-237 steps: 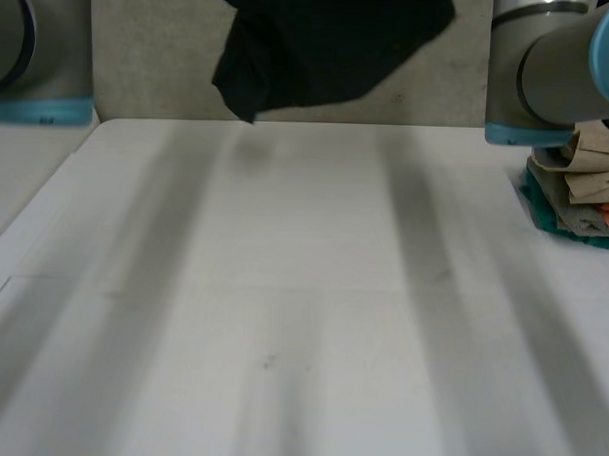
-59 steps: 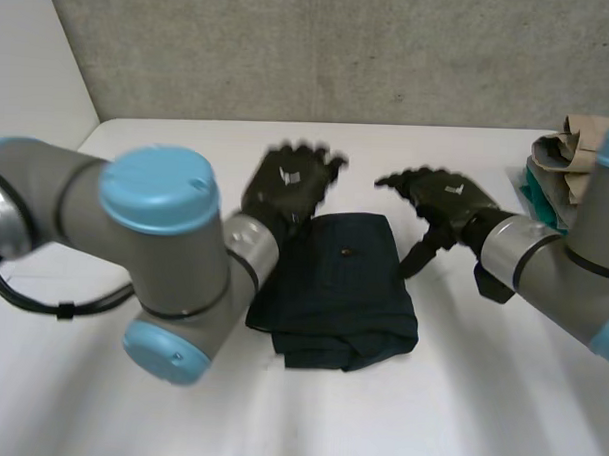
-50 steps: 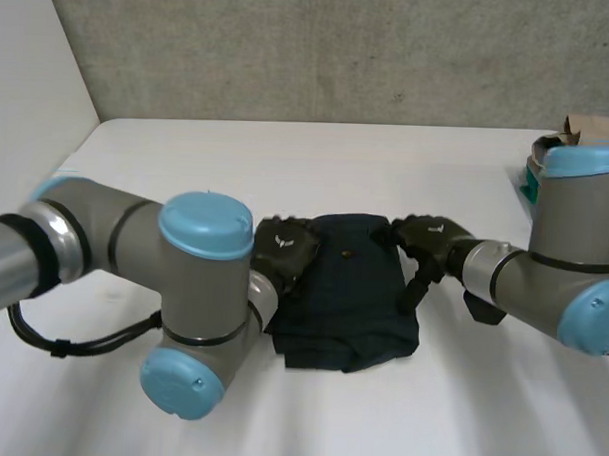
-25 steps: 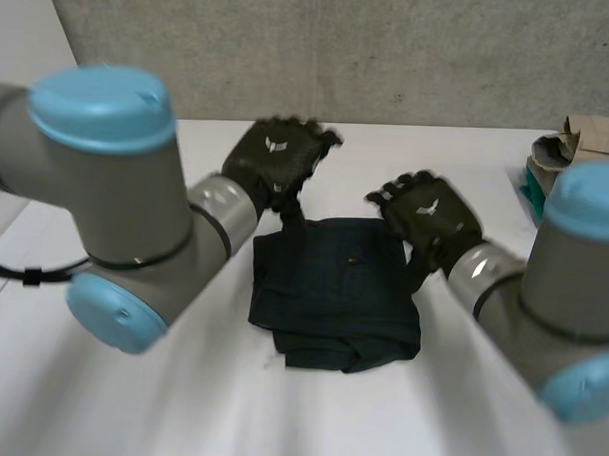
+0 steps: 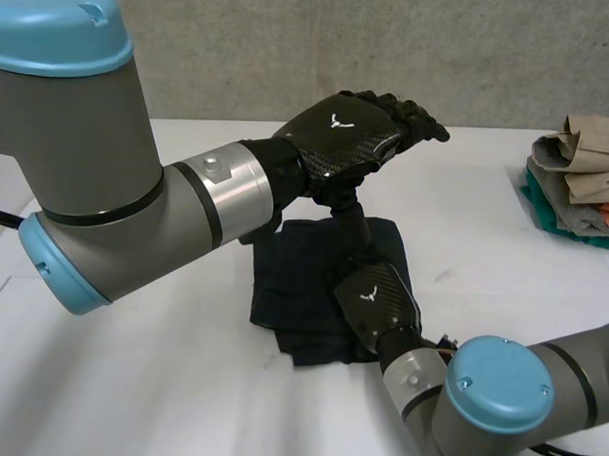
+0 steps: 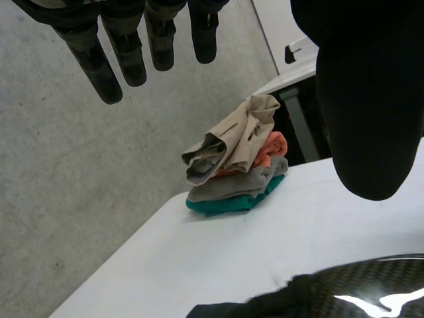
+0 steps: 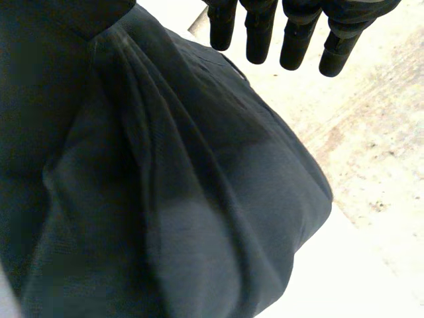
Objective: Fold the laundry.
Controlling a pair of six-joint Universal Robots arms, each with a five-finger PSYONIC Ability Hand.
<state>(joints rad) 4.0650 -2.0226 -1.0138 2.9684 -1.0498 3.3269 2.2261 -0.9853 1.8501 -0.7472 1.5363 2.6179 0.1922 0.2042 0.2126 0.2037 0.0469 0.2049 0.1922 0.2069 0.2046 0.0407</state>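
A dark navy garment (image 5: 301,280) lies folded into a compact rectangle on the white table (image 5: 129,372). My left hand (image 5: 348,134) hovers well above its far edge, fingers (image 6: 126,50) straight and spread, holding nothing. My right hand (image 5: 377,299) sits low over the garment's near right part, back upward. In the right wrist view its straight fingers (image 7: 298,33) reach out over the creased dark cloth (image 7: 199,199) without gripping it. The back of my right hand (image 6: 358,298) appears below the left palm in the left wrist view.
A pile of folded clothes (image 5: 581,178), beige on top of orange, grey and teal, stands at the table's far right edge, also seen as a pile (image 6: 232,165) from the left wrist. A concrete wall (image 5: 291,47) backs the table.
Both hands have left the garment's far edge. The left hand came down; the right hand drew back toward the near side, over the cloth. The garment hung in the air earlier and now lies on the table.
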